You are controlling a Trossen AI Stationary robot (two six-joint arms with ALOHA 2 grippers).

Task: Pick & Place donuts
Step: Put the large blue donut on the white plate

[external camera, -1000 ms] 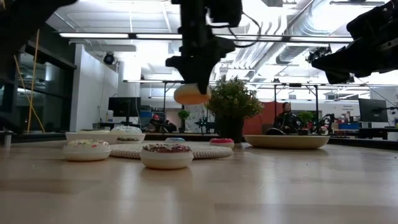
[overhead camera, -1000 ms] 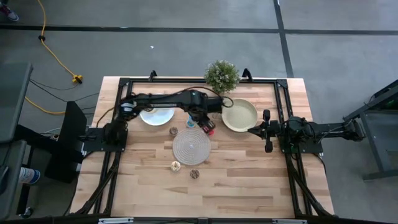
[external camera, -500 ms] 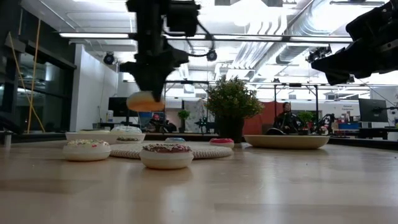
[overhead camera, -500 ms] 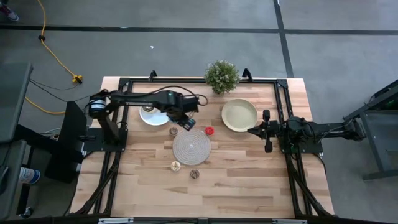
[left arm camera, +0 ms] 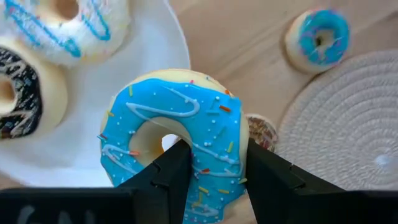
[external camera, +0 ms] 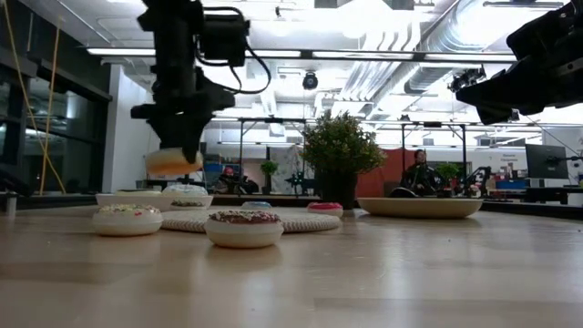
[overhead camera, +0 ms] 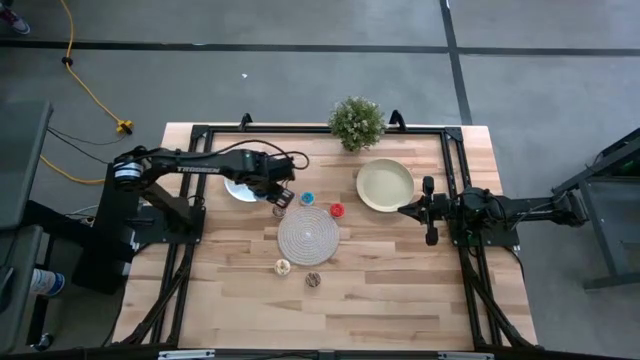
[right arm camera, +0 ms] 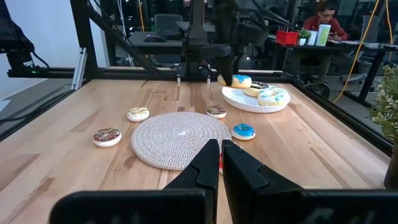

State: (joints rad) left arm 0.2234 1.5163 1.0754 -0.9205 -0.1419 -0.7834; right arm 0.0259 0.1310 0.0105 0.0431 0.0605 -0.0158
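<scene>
- While it hangs over the edge of the white plate (overhead camera: 243, 188), the left gripper (left arm camera: 208, 163) has its two dark fingers squeezed tight on a big blue donut (left arm camera: 177, 140) with sprinkles, and that donut is up in the air.
- Just beside this gripper, toward the middle of the table, lies the round woven mat (overhead camera: 308, 235).
- Under and behind the gripper, the white plate holds a white-blue donut (left arm camera: 62, 28) and a dark donut (left arm camera: 17, 99).
- Past the gripper, a small blue donut (left arm camera: 317, 38) sits near the mat, and a brown one (left arm camera: 262, 132) peeks out from right behind the held donut.
- Far off to the side, the right gripper (right arm camera: 219, 151) waits by the yellow plate (overhead camera: 385, 184), fingers nearly together and holding nothing.
</scene>
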